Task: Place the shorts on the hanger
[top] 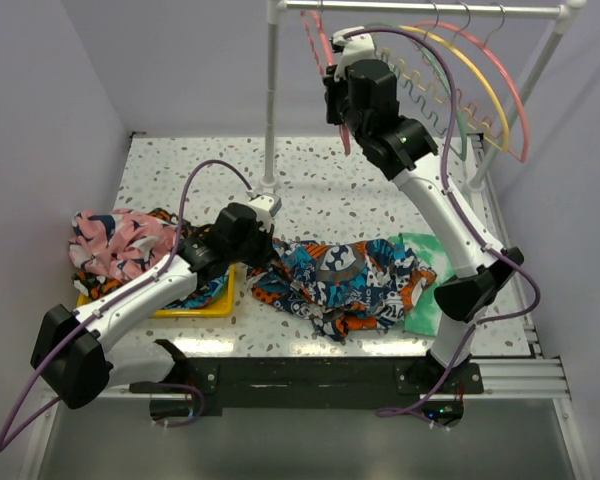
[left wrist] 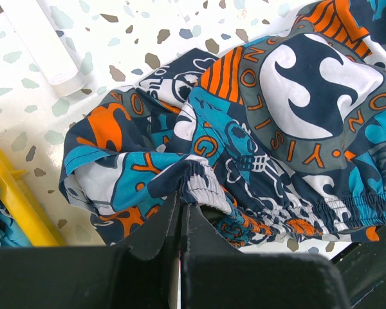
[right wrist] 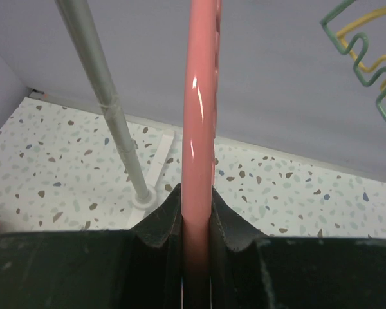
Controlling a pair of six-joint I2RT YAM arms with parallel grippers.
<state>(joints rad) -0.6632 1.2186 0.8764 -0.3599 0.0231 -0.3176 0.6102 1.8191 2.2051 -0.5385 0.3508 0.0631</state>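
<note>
The shorts (top: 345, 280), in an orange, teal, navy and white print, lie crumpled on the speckled table in front of the arm bases. My left gripper (top: 258, 262) is shut on a fold of their elastic waistband (left wrist: 202, 187) at their left edge; in the left wrist view the gripper (left wrist: 181, 206) is low over the table. The coral-pink hanger (top: 313, 35) hangs at the left end of the rack rail. My right gripper (top: 335, 90) is raised and shut on its arched bar (right wrist: 199, 96), with the jaws (right wrist: 196, 199) clamped on either side.
A white rack pole (top: 271, 100) stands mid-table on a round foot (right wrist: 143, 195). Green (top: 450, 100), yellow (top: 480, 85) and another pink hanger (top: 512, 95) hang to the right. A yellow tray (top: 205, 305) and a pink-and-navy garment (top: 110, 240) lie left, and a green-white cloth (top: 425, 300) lies right.
</note>
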